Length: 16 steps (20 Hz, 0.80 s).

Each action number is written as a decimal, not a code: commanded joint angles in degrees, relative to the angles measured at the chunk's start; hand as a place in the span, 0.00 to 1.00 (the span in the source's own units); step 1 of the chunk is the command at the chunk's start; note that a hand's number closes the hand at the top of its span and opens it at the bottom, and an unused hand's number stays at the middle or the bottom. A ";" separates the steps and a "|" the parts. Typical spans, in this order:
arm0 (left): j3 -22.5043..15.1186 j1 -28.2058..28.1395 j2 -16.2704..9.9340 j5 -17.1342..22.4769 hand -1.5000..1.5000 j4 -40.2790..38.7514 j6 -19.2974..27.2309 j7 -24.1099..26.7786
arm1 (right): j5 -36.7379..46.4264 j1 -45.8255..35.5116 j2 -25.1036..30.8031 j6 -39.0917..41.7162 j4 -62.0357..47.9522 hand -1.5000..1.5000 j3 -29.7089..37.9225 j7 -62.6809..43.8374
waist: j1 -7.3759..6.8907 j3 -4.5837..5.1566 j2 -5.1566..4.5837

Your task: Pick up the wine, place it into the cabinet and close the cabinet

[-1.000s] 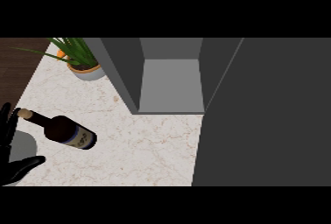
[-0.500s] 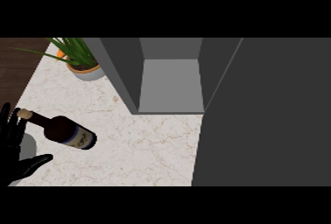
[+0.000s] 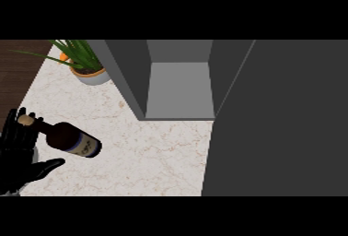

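Note:
A dark wine bottle [image 3: 68, 138] with a cork top and a blue-grey label stands on the marble counter [image 3: 149, 156] at the left. My left hand [image 3: 19, 156] is just left of it, open, fingers straight up behind the bottle's neck and thumb pointing right below the bottle; whether it touches the bottle I cannot tell. The grey cabinet [image 3: 178, 78] stands at the back, its inside showing, and its open door [image 3: 279, 120] fills the right side of the view. My right hand does not show.
A potted green plant [image 3: 85, 62] in a pale pot stands at the counter's back left, next to the cabinet's left wall. A dark wooden floor strip [image 3: 20, 69] lies beyond the counter's left edge.
My left hand has come further into view from the left edge, moving right towards the bottle. The bottle and the cabinet have not moved.

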<state>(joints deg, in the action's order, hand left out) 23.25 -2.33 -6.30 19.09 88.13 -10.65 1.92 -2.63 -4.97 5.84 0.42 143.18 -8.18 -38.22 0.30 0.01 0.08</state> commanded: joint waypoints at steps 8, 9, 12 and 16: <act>-0.55 3.83 -1.25 0.61 0.00 -3.85 0.65 0.67 | -1.63 -2.29 0.06 -0.97 7.59 0.00 -0.16 -5.86 | -0.20 0.00 0.03; -1.39 2.98 0.68 -2.89 0.00 -11.05 -0.12 8.10 | -2.69 1.20 0.74 0.40 10.52 0.00 -0.31 -5.40 | 0.20 0.02 0.01; -2.59 1.23 1.81 -3.60 0.00 -11.06 -0.76 10.85 | 0.37 1.59 -1.31 -0.69 7.80 0.00 -2.73 -3.87 | -0.12 0.01 0.01; -1.65 2.11 -0.25 -1.52 0.00 -13.37 -2.92 10.37 | -3.45 5.18 0.29 1.34 10.81 0.00 0.94 -3.46 | 0.03 -0.01 0.04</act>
<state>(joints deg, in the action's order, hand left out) 22.28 0.63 -6.94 17.69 75.49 -12.78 10.71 -2.90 -4.23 5.65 1.38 143.18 -7.74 -37.71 0.31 0.02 0.07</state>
